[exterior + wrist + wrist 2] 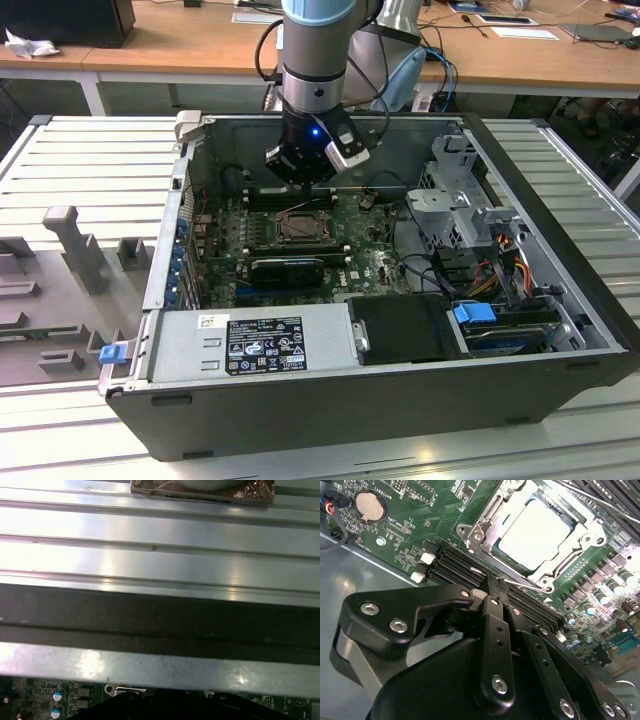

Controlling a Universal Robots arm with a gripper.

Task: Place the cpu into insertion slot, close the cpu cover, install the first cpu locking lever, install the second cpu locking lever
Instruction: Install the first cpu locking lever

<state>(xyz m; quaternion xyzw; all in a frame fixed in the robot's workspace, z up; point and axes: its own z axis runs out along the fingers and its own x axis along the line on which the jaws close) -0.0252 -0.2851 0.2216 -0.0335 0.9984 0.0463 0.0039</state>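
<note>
Claw: we are seeing the claw [496, 587] with its two black fingers [492, 625] pressed together at the tips, clenched and, as far as we can tell, pinching nothing between them; in the exterior view the claw [305, 178] is hanging over the back half of the green motherboard [345, 262].

Memory slots: we are finding the claw's tips sitting just over the row of black memory slots [451, 564] that run along one edge of the socket.

Locking lever: a thin wire locking lever [527, 585] is lying just past the fingertips, between them and the socket frame; we are judging it the nearest task part to the claw, though we cannot tell whether they are touching.

Cpu: the cpu [536, 531] is sitting flat inside the insertion slot [485, 527], its pale top showing through the window.

Cpu cover: the cpu cover [580, 542] is lying down around the chip, so we are reading it as closed.

Key relation: the socket is lying straight ahead of the fingertips, beyond the memory slots; the lever's long axis is running along the socket's near edge, roughly crosswise to the fingers.

Case: the open computer case [300, 400] is resting on a ribbed metal counter [90, 160].
</note>
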